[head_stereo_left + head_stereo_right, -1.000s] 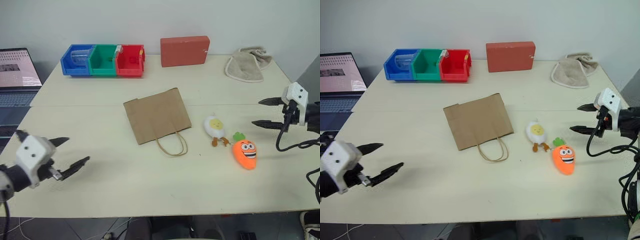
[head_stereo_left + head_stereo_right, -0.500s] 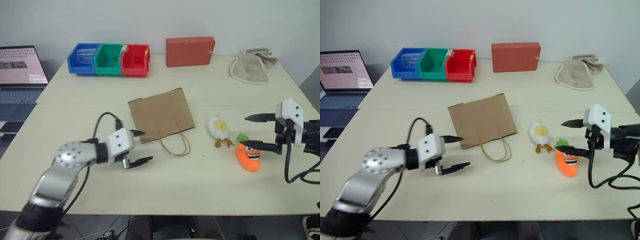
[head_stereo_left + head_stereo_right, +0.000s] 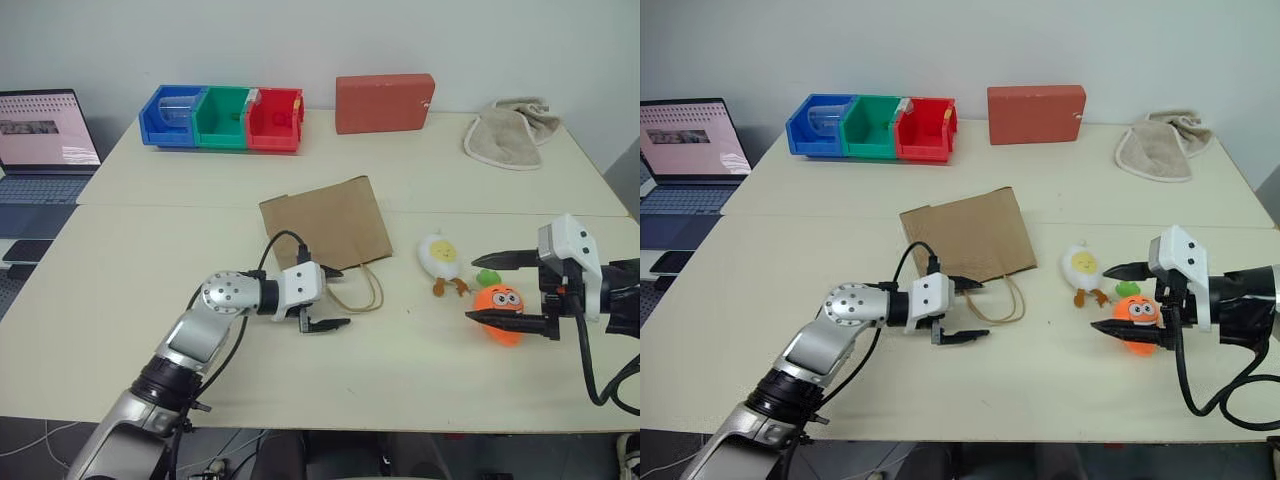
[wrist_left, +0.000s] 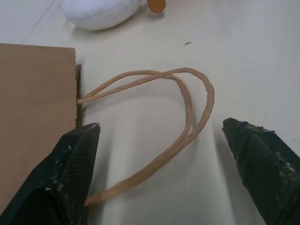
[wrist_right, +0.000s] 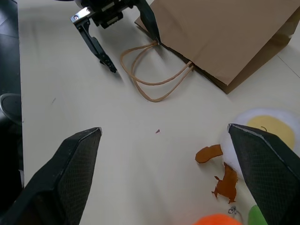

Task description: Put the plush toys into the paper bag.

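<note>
Two open grippers get ready by the bag and the toys

Nearest, the right gripper (image 3: 1118, 297) has its fingers wide apart well above the orange carrot toy (image 3: 1135, 318), holding nothing, likely so it can close on the toy. The carrot's green top points away, toward the far edge. The left gripper (image 3: 335, 298) is wide too, with the paper bag's (image 3: 326, 222) loop handles (image 4: 187, 110) between its fingers, probably to lift the mouth open. The bag lies flat, its long side running away, its mouth toward the robot. The egg toy (image 3: 440, 257) lies just right of the bag, feet pointing near.
</note>
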Controlling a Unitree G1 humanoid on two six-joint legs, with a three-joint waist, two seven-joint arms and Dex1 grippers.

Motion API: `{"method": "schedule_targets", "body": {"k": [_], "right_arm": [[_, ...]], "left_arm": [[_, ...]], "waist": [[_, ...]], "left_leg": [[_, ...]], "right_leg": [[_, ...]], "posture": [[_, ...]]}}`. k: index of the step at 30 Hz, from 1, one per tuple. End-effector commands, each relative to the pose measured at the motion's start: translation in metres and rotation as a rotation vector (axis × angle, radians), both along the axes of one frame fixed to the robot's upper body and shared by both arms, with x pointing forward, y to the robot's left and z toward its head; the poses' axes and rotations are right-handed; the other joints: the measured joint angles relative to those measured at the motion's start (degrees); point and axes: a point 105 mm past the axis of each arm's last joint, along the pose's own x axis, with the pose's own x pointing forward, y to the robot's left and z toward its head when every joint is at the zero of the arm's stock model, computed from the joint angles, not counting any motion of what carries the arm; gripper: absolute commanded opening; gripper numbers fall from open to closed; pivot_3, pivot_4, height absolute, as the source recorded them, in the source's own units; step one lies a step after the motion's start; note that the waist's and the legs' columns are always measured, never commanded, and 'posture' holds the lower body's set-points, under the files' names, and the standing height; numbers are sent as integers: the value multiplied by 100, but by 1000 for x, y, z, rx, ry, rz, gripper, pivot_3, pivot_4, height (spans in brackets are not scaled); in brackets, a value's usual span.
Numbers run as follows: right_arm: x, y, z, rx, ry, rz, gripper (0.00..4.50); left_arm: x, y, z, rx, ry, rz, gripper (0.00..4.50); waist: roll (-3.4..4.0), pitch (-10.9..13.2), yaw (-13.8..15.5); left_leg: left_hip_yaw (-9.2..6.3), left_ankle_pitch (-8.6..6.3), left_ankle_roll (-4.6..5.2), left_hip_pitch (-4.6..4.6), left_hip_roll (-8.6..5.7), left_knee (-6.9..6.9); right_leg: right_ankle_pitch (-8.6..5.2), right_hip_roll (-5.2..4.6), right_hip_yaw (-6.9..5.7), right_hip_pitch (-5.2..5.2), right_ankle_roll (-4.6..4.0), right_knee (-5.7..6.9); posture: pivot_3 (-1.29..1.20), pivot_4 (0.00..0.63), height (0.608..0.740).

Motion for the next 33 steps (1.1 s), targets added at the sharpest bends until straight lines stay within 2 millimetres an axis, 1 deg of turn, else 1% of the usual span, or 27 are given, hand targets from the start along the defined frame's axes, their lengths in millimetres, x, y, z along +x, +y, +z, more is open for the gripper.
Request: {"method": "schedule_targets", "body": {"k": [1, 5, 11, 16, 18, 19, 22, 24, 25, 26, 28, 30, 33], "right_arm": [[-8, 5, 10, 4, -30, 19, 4500], [-14, 10, 7, 18, -4, 24, 4500], [-17, 14, 6, 26, 7, 28, 4500], [-19, 25, 6, 46, -30, 51, 4500], [-14, 27, 6, 53, -61, 34, 4500], [-12, 28, 7, 63, -79, 21, 4500], [-11, 35, 9, 102, -87, 20, 4500], [-12, 41, 9, 129, -85, 32, 4500], [-11, 43, 10, 141, -87, 37, 4500], [-11, 46, 10, 159, -82, 35, 4332], [-17, 54, 7, 181, -49, 66, 3916], [-17, 62, 4, 197, -39, 77, 3186], [-7, 74, 0, 219, -52, 57, 2068]], "left_arm": [[4, -6, 10, -18, -49, -32, 3286], [1, -8, 11, -32, -23, -68, 2045], [-1, -7, 9, -24, 6, -100, 20], [2, -10, 12, -30, 2, -105, 20], [0, -11, 15, -25, 1, -129, 20], [0, -10, 20, -29, 3, -136, 20], [4, -7, 43, -64, 1, -140, 20], [7, -6, 70, -136, 13, -137, 20], [8, -6, 81, -162, 21, -141, 20], [8, -6, 93, -201, 38, -144, 6], [6, -6, 115, -273, 79, -159, 0], [4, -5, 132, -330, 115, -172, 0], [1, -4, 149, -387, 158, -190, 0]], "waist": [[0, 0, 8], [0, 0, 6], [0, 0, 6], [-2, -1, 7], [-2, -1, 4], [-2, -1, 3], [-2, -1, 7], [-2, 0, 7], [-4, 1, 7], [-4, 0, 3], [-3, 0, 0], [-3, 0, -2], [-3, 0, -29]], "left_leg": [[-2, 0, 0, -1, 0, 0], [-4, 0, 0, -3, -1, 0], [-4, 0, 0, -4, -1, 0], [-5, 0, 0, -4, -1, 1], [-5, 0, 0, -5, -1, 1], [-5, 0, 0, -6, -1, 1], [-6, 0, 0, -6, 0, 1], [-11, 0, 0, -10, 0, 2], [-13, 0, 0, -13, -1, 2], [-14, 0, 0, -18, 0, 4], [-15, 0, 0, -23, 0, 6], [-21, 0, 0, -24, 0, 5], [-23, 0, 0, -22, 2, 4]], "right_leg": [[0, 0, -2, 0, 0, 0], [1, 0, -3, 0, 2, -1], [1, 0, -3, 0, 1, -2], [1, 0, -4, 0, 2, -1], [1, 0, -3, 0, 3, -3], [1, 0, -3, 0, 3, -3], [1, 1, -4, 0, 3, -1], [1, 2, -8, -1, 3, -2], [1, 2, -9, -1, 3, -2], [1, 3, -10, -3, 3, -2], [2, 4, -11, -6, 4, -2], [2, 5, -13, -6, 5, -2], [2, 10, -14, -7, 5, 0]], "posture": [[0, 150, 740], [0, 150, 740], [0, 150, 740], [0, 150, 740], [0, 150, 740], [0, 150, 740], [0, 150, 740], [0, 150, 740], [0, 150, 740], [0, 150, 740], [0, 150, 740], [0, 150, 740], [0, 150, 740]]}}
